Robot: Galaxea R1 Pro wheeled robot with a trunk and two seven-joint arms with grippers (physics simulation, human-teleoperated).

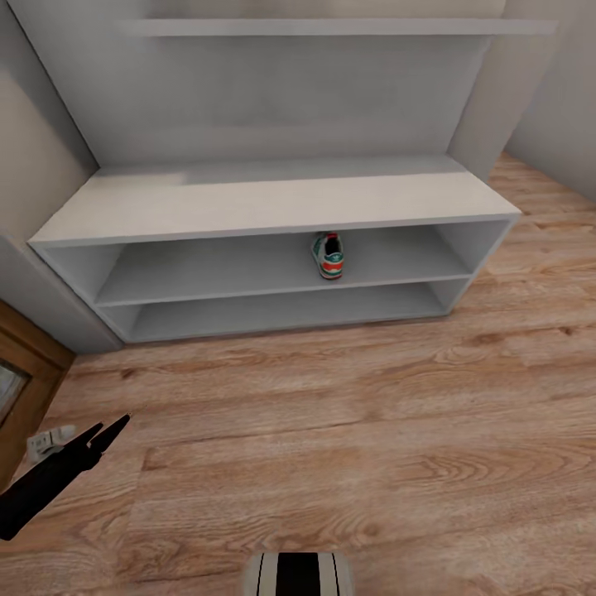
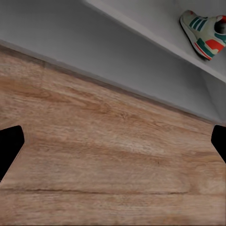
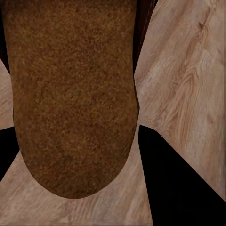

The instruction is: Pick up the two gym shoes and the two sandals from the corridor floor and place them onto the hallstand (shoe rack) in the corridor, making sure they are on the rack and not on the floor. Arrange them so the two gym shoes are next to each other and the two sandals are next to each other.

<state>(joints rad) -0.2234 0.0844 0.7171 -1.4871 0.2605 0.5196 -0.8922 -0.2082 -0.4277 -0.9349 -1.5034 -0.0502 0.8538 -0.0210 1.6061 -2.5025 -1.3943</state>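
Gym shoe [image 1: 329, 255], cream with green stripes and a red-orange heel patch, sits alone on the upper shelf of the hallstand [image 1: 273, 203], a little right of the middle, its heel facing out toward the room; the left wrist view catches the same shoe [image 2: 206, 34] on that shelf, seen at an angle from above; the lower shelf beneath it is bare where I can see it, and so is the flat white top; the hallstand stands against the wall on the corridor floor [image 1: 372, 414], light brown planks with strong grain; a thin white wall shelf [image 1: 331, 26] runs above it.

Down at the near left the left claw [image 1: 106, 434] hangs low above the floor, well apart from the hallstand, its dark fingers pointing toward the rack; in its own wrist view the two black fingertips [image 2: 10, 143] stand far out at either edge with only planks between them, so it is spread wide and holds nothing.

The right wrist view looks onto a sandal [image 3: 70, 94], a broad rounded dark brown shape with a grainy surface, lying between the black fingers [image 3: 181, 179] of the right claw [image 3: 75, 155]; the fingers flank it closely, gripping the sandal above the planks.
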